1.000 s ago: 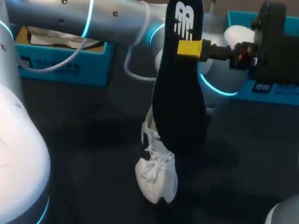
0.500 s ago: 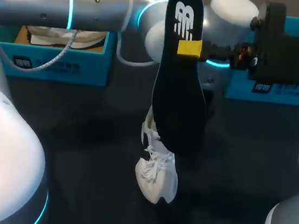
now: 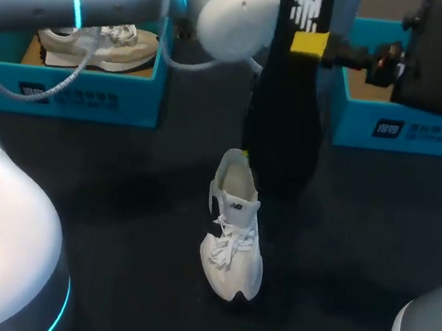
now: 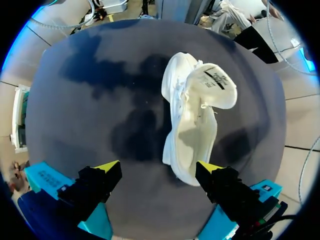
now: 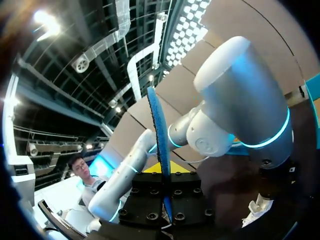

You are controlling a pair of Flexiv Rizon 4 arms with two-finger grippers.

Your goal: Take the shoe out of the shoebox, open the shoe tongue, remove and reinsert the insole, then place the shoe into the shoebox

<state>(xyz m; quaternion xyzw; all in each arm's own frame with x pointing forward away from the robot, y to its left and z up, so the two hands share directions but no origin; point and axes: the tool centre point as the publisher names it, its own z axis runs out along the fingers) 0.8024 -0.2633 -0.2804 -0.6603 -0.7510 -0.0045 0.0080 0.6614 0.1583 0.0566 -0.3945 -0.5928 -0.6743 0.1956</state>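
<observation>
A white shoe stands on the dark table, toe toward me, tongue folded back. The black insole hangs upright above and behind it, with my right gripper shut on its upper part. In the right wrist view the insole shows edge-on between that gripper's fingers. My left gripper hovers open above the shoe, which lies ahead of its fingers without touching them. In the head view the left arm reaches across the back, and the insole hides its gripper.
A blue shoebox at the back left holds a beige shoe. A second blue shoebox stands at the back right, behind the right arm.
My left gripper has opened wide and its arm has risen toward the back. The right gripper has carried the insole up and to the right, uncovering the shoe's opening.
</observation>
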